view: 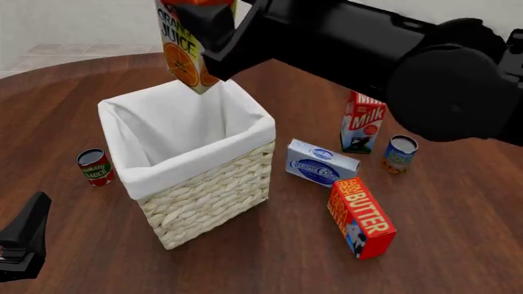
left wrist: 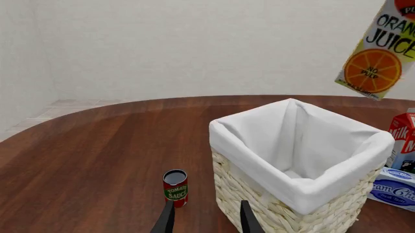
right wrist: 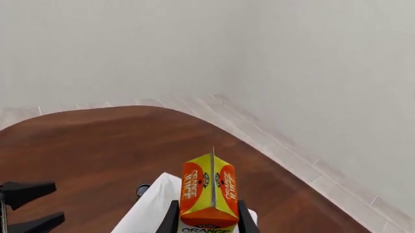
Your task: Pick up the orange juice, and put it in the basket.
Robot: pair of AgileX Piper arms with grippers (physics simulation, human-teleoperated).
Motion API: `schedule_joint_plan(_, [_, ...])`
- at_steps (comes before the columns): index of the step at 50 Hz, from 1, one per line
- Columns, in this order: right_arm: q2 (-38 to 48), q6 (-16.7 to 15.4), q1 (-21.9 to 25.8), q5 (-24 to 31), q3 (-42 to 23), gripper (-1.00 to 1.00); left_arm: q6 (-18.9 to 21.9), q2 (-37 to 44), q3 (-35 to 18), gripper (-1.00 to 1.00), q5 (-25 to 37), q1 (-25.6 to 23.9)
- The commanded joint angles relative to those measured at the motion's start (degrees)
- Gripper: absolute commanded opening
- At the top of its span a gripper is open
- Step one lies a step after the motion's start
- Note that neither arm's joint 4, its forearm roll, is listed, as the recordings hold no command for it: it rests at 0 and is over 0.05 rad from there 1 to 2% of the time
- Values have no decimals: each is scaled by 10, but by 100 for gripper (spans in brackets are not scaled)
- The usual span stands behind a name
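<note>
1. Nearest the front camera, the left gripper (view: 23, 245) sits low at the near left corner of the table (view: 457, 245); in the left wrist view its 2 fingers (left wrist: 164, 219) stand apart with nothing between them
2. A red-orange butter box (view: 361, 217) lies on the near right part of the table, clear of the other items
3. The basket (view: 208, 196) stands left of centre, its white lining folded over the rim and its inside showing only cloth
4. A tomato sauce can (view: 95, 167) stands upright just left of the basket, not touching it
5. A blue-and-white cream cheese box (view: 320, 163) lies just right of the basket, near the butter box's far end
6. Farther right, a milk carton (view: 362, 123) stands upright with a small can (view: 400, 153) beside it
7. The right gripper (right wrist: 207, 218) is clamped on the orange juice (view: 186, 46), 1 finger on each side of the carton
8. The orange juice hangs in the air, tilted, above the basket's far rim, its lower corner clear of the lining
</note>
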Motion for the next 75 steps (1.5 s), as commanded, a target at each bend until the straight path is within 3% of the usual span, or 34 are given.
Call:
schedule_joint_plan(1, [76, -4, -21, 16, -56, -100, 0, 0, 0, 100, 0, 0])
schedule_joint_plan(37, [152, -18, -40, 41, -62, -100, 0, 0, 0, 100, 0, 0])
schedule_joint_plan(75, [199, -8, -19, 38, -37, -100, 0, 1, 0, 100, -1, 0])
